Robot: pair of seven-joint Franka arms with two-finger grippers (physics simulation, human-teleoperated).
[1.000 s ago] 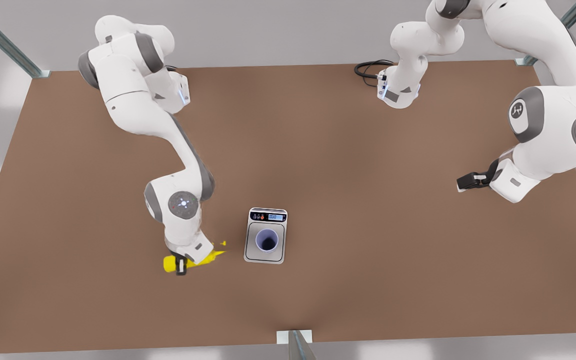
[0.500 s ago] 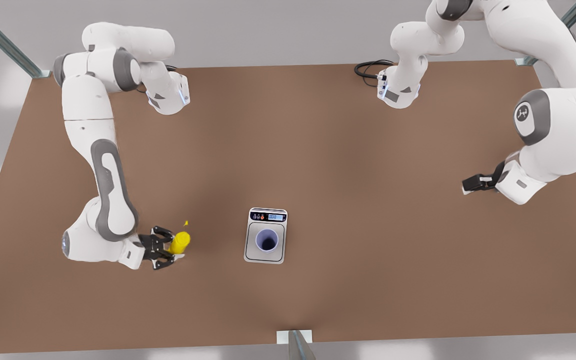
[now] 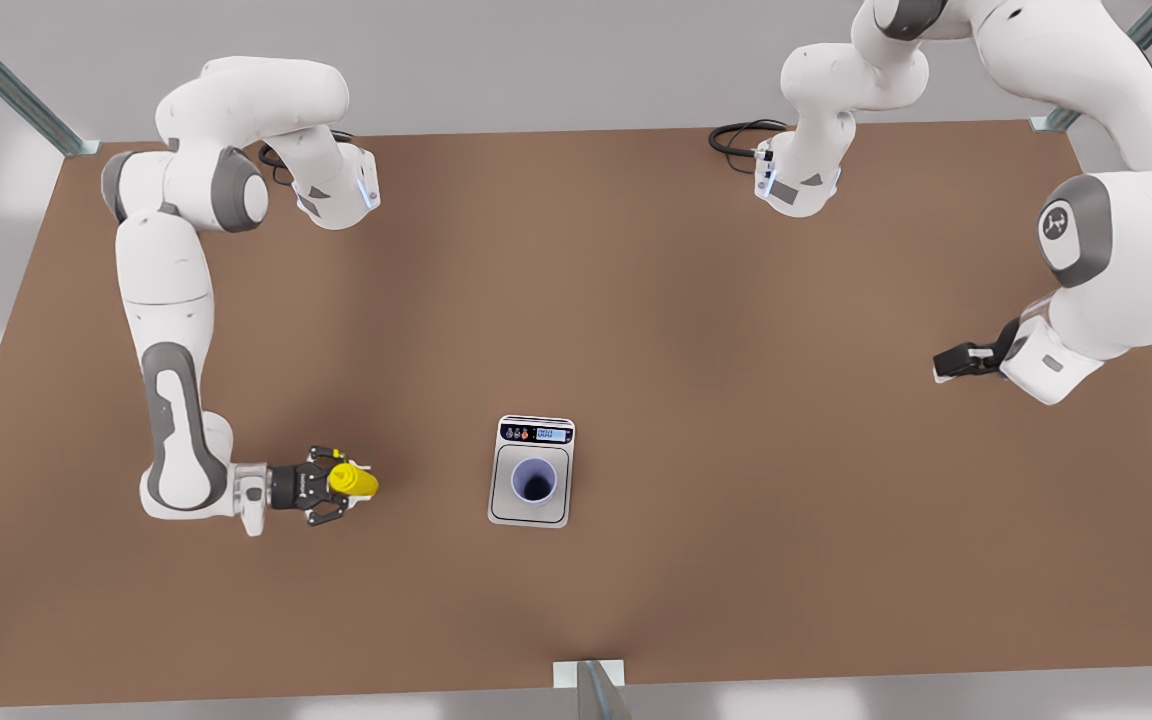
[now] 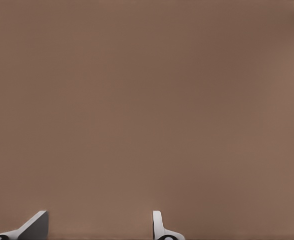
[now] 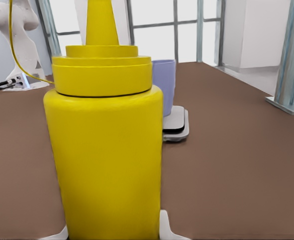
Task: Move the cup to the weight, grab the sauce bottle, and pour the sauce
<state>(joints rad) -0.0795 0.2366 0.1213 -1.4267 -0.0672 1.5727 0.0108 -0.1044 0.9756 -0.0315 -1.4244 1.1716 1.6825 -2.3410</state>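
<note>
The yellow sauce bottle stands upright between the fingers of my right gripper, which is shut on its body from the front view's left. Seen up close, the sauce bottle has its nozzle pointing up, and the right gripper grips its lower part. To the bottle's right in the front view, the lavender cup stands on the weight. The cup and weight appear behind the bottle. My left gripper waits far off at the front view's right, open over bare table.
A black cable lies at the table's far edge by an arm base. Another arm base sits at the far left. A metal bracket juts at the near edge. Metal posts stand at the table's corners.
The right arm swung out to the front view's left and now grips the bottle from the side. The bottle went from tilted to upright and shifted slightly left. The left gripper drifted slightly right.
</note>
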